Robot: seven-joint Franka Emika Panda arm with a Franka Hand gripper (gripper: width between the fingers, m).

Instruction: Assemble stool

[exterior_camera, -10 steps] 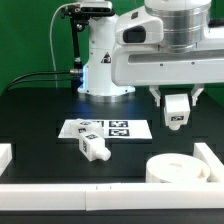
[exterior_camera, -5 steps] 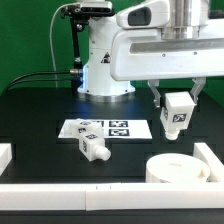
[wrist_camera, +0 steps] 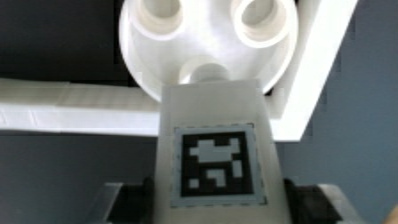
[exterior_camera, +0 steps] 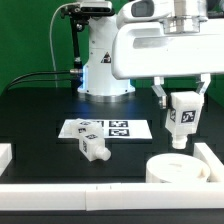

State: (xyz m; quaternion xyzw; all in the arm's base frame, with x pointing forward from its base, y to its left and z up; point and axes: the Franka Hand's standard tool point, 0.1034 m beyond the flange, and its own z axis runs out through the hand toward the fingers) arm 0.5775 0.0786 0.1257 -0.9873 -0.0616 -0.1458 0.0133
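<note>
- White plastic all round: the fingers [exterior_camera: 159, 95] were clamped on one chunky leg [exterior_camera: 182, 117], which hung roughly upright off the surface [exterior_camera: 40, 110], around 3 o'clock in the exterior view.
- Down at 5 o'clock the seat [exterior_camera: 180, 168] sat flat, just under that leg and not touching it as far as I could tell.
- Over at 7 o'clock a second leg [exterior_camera: 93, 148] lay on its side, right beside the marker board [exterior_camera: 110, 129].
- Handling guess: hard, light, a bit slick, won't squash. Gripping the flat sides near the top end looked right to me, since it leaves the lower end free for the seat.
- Containers: none really, just white rails [exterior_camera: 100, 193] fencing things in. The closest thing was the seat's round sockets [wrist_camera: 164, 20] in the wrist view, and those looked empty.
</note>
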